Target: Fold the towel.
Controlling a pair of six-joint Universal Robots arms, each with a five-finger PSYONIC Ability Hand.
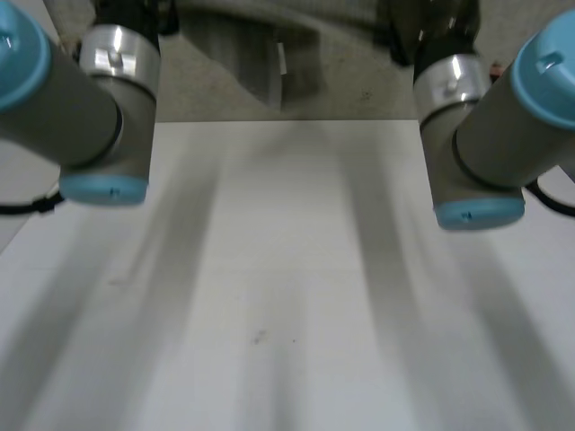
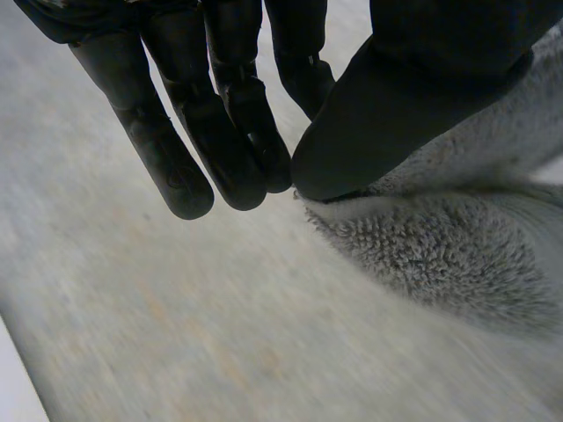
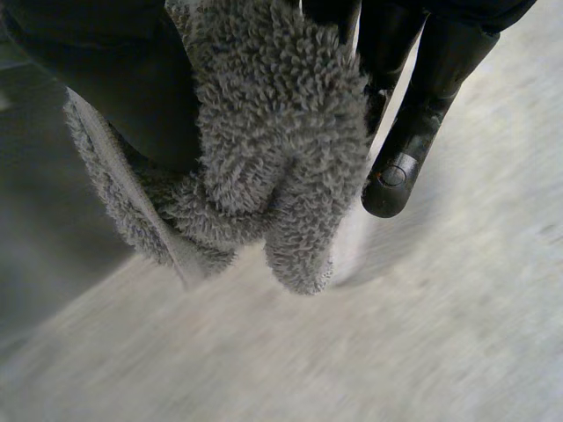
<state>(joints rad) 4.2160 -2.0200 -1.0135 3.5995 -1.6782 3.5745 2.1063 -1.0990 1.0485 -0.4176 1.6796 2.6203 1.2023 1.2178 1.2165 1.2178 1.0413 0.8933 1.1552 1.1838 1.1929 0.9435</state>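
Note:
The towel (image 3: 264,149) is grey and fluffy. In the right wrist view a bunched fold of it is clamped between my right hand's (image 3: 413,132) fingers and thumb, and its end hangs below the fingertips in front of the wall. In the left wrist view my left hand (image 2: 220,132) has its thumb pressed on the towel's hemmed edge (image 2: 440,255), fingertips meeting the thumb tip. In the head view both arms reach past the table's far edge, and a grey band of towel (image 1: 278,11) seems to stretch between them.
The white table (image 1: 287,287) lies bare below the arms in the head view. My left arm (image 1: 99,117) and right arm (image 1: 476,144) stand over its far corners. Beyond the far edge is a grey-beige wall (image 1: 359,90).

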